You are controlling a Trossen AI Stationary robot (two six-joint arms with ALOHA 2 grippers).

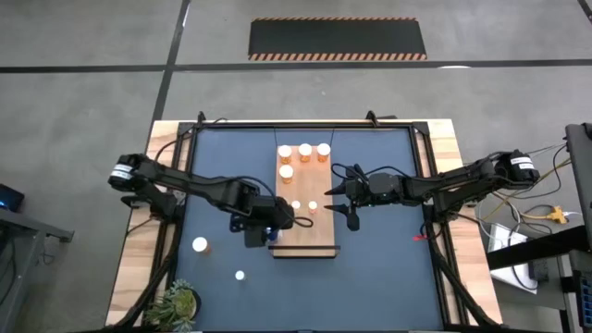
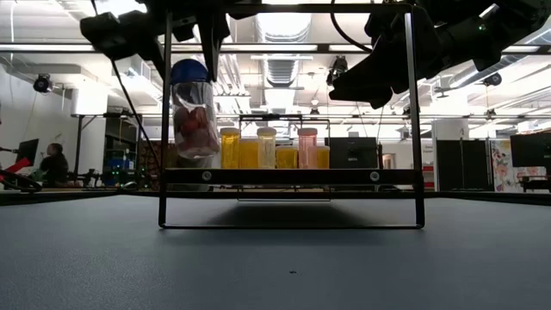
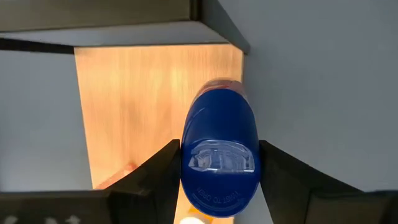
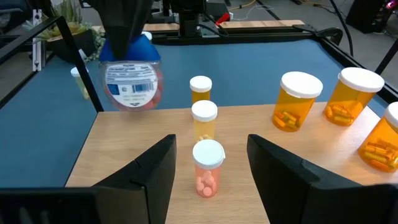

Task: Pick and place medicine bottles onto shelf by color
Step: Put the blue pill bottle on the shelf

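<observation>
The shelf (image 1: 319,227) is a light-brown board raised on a dark metal frame (image 2: 293,176) at the table's middle. Several orange bottles with white caps stand on it, three large ones (image 1: 304,149) at its far end. My left gripper (image 1: 268,228) is shut on a bottle with a blue cap and a clear body holding red pills (image 2: 194,108), above the shelf's near left part. My right gripper (image 4: 208,180) is open over the shelf's right side; its fingers stop short of a small pink-filled bottle (image 4: 207,165), to its right and higher than it. My left gripper pinches the bottle's blue cap (image 3: 219,155) by its two opposite sides between the two fingers (image 3: 158,177). The fingers come from above, pointing down. The bottle hangs below them, cap up and slightly tilted, lifted clear of the shelf board (image 3: 149,93).
Two white-capped bottles stand on the blue mat left of the shelf, a large one (image 1: 200,245) and a small one (image 1: 240,275). A green plant (image 1: 176,303) sits at the near left corner. Two small bottles (image 4: 202,99) stand in a row beyond the pink one.
</observation>
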